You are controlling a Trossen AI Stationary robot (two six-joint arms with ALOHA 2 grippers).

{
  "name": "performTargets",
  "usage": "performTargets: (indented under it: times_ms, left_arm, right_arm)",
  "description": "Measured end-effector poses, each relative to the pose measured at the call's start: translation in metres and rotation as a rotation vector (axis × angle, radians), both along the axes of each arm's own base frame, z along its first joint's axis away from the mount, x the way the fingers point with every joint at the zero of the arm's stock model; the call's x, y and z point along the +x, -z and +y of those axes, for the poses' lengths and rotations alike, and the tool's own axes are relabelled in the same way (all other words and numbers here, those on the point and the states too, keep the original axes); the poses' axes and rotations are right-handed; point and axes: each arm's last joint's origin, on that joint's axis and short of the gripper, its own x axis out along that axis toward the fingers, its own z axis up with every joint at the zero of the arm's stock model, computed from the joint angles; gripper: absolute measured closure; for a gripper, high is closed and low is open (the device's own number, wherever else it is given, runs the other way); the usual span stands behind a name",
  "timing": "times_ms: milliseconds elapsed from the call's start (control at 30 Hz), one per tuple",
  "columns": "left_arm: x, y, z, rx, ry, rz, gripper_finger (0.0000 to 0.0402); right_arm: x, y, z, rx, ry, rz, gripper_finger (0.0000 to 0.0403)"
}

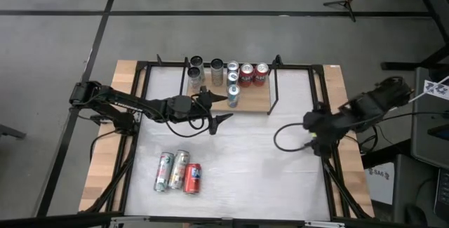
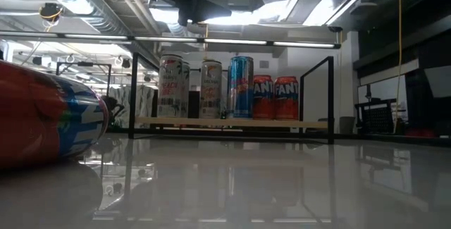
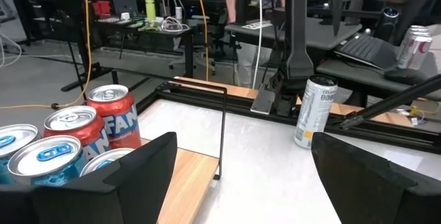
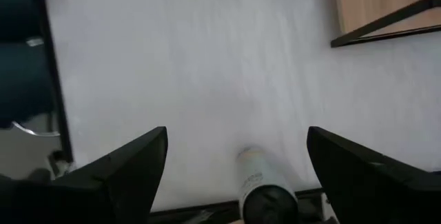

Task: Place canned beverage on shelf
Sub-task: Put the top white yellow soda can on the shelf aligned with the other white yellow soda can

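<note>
Two hands are on my screens, and both stand spread with nothing between their fingers. My left hand (image 1: 214, 109) hovers just in front of the shelf (image 1: 256, 100), at its left-middle part, its fingers pointing toward the shelf's right end. From that wrist's camera I see the wide gap between its dark fingers (image 3: 145, 172), with the red cans (image 3: 114, 117) and blue-topped cans (image 3: 41, 158) close by on the light-wood board.

My right hand (image 1: 313, 128) hangs near the counter's (image 1: 245, 165) right edge, well apart from the shelf, also released. Its wrist camera looks down on bare white counter and on a pale can (image 4: 265, 189) standing upright right beneath it; a corner of the shelf's wood and black rod shows at the far side.

On the shelf I count several upright cans in the overhead view: three dark-topped ones (image 1: 196, 64) at the left, silver and blue ones (image 1: 233, 96) in the middle, and two red ones at the right. The level camera shows five across the board, the tall blue can (image 2: 241, 87) among them.

Three more cans (image 1: 179, 172) lie on their sides near the counter's front left, touching one another; the rightmost is red (image 1: 193, 179).
</note>
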Motion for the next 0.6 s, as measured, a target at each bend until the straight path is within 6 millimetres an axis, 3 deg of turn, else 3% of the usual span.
performTargets:
  times_ms: [133,300,600]
  left_arm:
    - [0.0,0.0,0.0,0.0,0.0,0.001,0.0072]
    - [0.0,0.0,0.0,0.0,0.001,0.001,0.0072]
    - [0.0,0.001,0.0,0.0,-0.002,0.002,0.0072]
  right_arm:
    - [-0.013,0.006,-0.001,-0.003,0.064,-0.02,0.0061]
    - [-0.033,0.033,-0.003,0.048,0.121,0.08,0.0061]
    - [-0.05,0.085,-0.004,0.02,0.132,0.276,0.0061]
